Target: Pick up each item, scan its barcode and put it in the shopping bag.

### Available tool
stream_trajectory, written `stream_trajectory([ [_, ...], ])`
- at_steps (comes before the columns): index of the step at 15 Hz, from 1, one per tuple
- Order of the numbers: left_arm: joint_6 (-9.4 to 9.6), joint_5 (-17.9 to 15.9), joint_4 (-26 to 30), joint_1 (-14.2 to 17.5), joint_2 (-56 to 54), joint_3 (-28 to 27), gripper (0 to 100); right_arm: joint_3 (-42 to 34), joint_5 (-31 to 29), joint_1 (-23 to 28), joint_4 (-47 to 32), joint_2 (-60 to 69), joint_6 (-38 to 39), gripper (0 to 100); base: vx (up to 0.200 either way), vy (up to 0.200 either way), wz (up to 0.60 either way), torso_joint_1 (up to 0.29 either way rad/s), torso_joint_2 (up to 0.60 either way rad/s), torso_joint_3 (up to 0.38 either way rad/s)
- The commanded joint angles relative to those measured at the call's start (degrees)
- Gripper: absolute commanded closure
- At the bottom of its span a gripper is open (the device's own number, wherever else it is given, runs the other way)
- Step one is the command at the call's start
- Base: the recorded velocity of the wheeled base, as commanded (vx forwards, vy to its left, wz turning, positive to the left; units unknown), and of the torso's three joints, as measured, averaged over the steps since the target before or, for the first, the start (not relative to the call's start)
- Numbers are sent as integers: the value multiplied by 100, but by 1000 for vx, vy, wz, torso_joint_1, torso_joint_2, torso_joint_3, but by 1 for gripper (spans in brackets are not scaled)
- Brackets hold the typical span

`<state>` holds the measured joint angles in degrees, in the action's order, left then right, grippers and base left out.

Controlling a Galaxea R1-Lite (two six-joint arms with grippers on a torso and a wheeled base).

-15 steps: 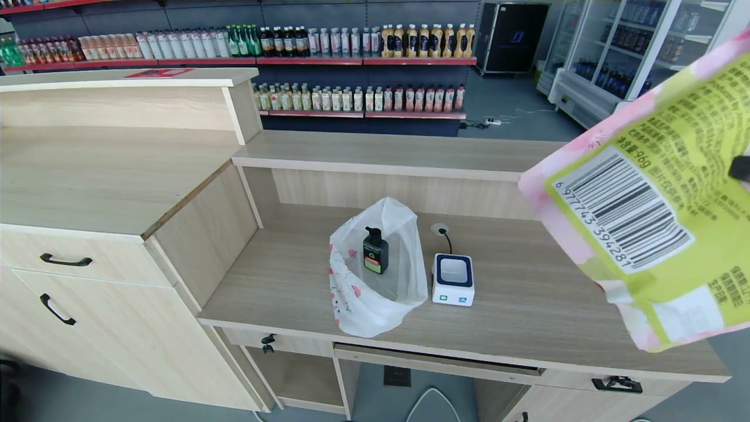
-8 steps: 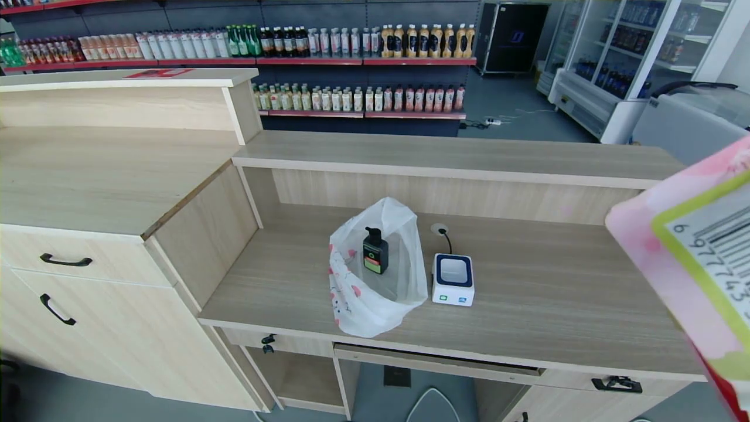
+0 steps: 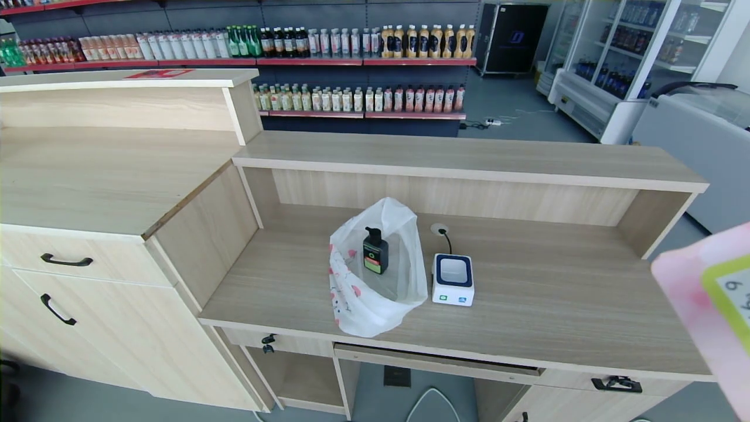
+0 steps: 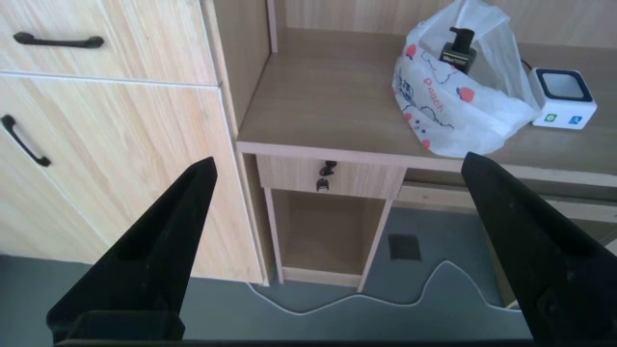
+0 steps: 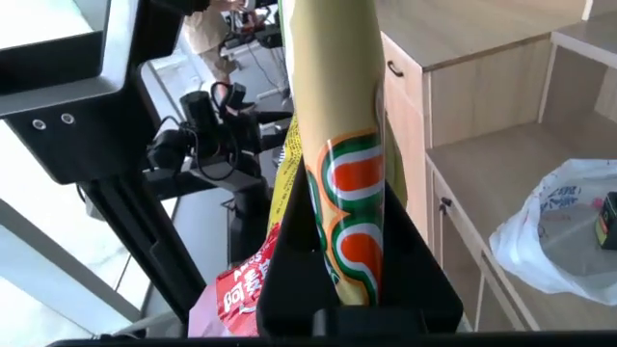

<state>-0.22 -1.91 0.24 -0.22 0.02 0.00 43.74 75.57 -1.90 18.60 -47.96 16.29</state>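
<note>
Right gripper: is pinching the snack pouch between its two dark fingers, one pressing on each face; the pouch is sticking out of the grip edge-on.
Snack pouch, head view: pink packet with a green-bordered label, being held in the air off the right end of the counter and close to the camera. A corner with a bit of barcode label is showing at the right edge. It is well apart from the scanner and the bag.
Left gripper: fingers are standing spread wide with nothing between them; it is hanging well above counter height in front of the counter's open cubby.
Shopping bag: white plastic with red-pink prints, sitting open-mouthed on the lower counter top, just left of the scanner.
Pump bottle: black, standing upright inside the bag.
Scanner: small white box with a dark-framed window facing up, sitting on the counter just beside the bag. A black cable is running back from it to a round hole in the top.
Counter details: light wood, a raised ledge running behind, black drawer handles on the left cabinet.
Background: shelves of drink bottles are lining the back wall, and glass-door fridges are standing at the right.
</note>
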Motion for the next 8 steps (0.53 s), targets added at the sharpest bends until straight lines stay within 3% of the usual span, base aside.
stream_trajectory([
  [1,-4,-2,2,-4,6,0,0,-138,2,67,3,-65,-187,100,0,0,0,0,0,0],
  [4,-4,-2,2,-4,6,0,0,-67,-192,111,3,-645,-1093,100,0,0,0,0,0,0],
  [8,-4,-2,2,-4,6,0,0,47,-192,23,-6,-697,-1110,100,0,0,0,0,0,0],
])
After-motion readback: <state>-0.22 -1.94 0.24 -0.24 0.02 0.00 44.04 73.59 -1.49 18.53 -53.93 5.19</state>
